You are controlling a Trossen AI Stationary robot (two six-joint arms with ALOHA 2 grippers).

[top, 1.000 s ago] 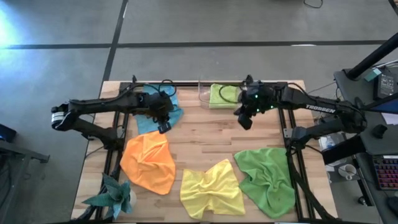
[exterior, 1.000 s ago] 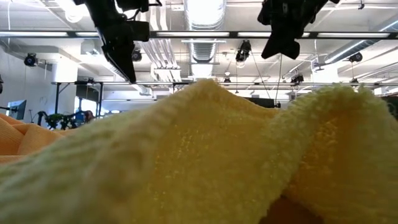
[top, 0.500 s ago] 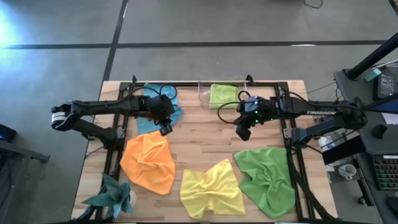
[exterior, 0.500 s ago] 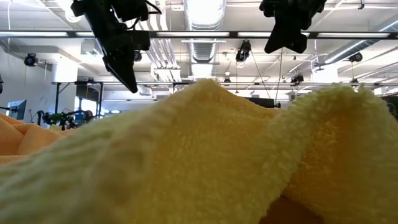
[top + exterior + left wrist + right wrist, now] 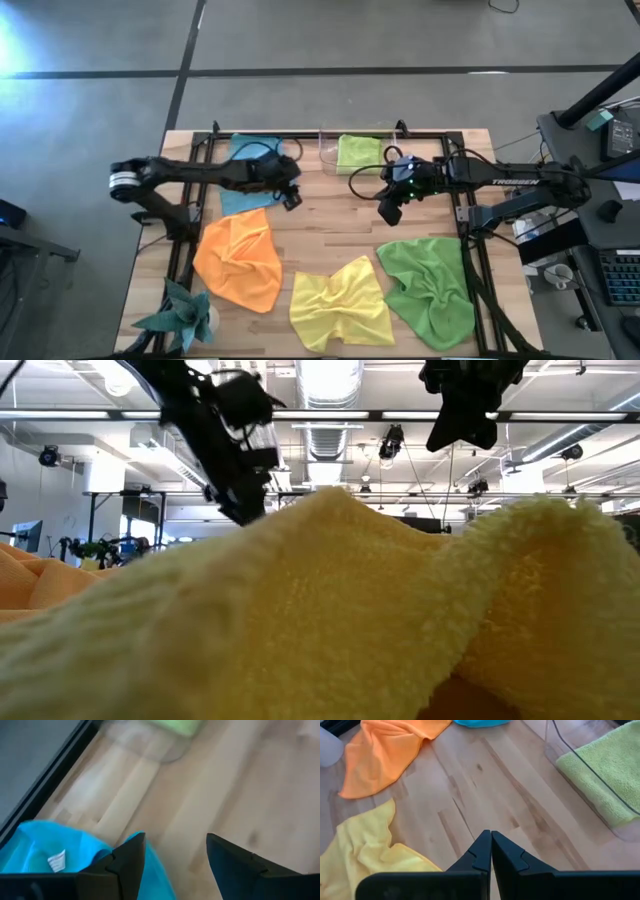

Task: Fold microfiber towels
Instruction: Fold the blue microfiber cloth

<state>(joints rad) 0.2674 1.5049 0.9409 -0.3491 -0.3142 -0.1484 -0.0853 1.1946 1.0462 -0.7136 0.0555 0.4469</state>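
Observation:
Five towels show in the high view. The blue towel [image 5: 250, 175] lies at the far left. The orange towel [image 5: 240, 258], the yellow towel [image 5: 342, 305] and the darker green towel [image 5: 432, 290] lie crumpled along the near side. The folded lime green towel [image 5: 360, 152] rests in a clear tray [image 5: 328, 150] at the far edge. My left gripper [image 5: 292, 197] hangs open just past the blue towel's right edge [image 5: 145, 850], with bare wood between its fingers. My right gripper [image 5: 388, 212] is shut above bare wood near the table's middle, holding nothing.
A teal spiky ornament [image 5: 185, 315] stands at the near left corner. Bare wood [image 5: 335, 225] lies between the two grippers. In the low view the yellow towel [image 5: 320, 620] fills the foreground. Black frame rails [image 5: 190, 220] run along the table's left and right sides.
My left gripper has moved toward the table's right edge, off the blue towel's near right corner, and has opened. My right gripper has drawn back from the lime green towel toward the near edge, staying shut.

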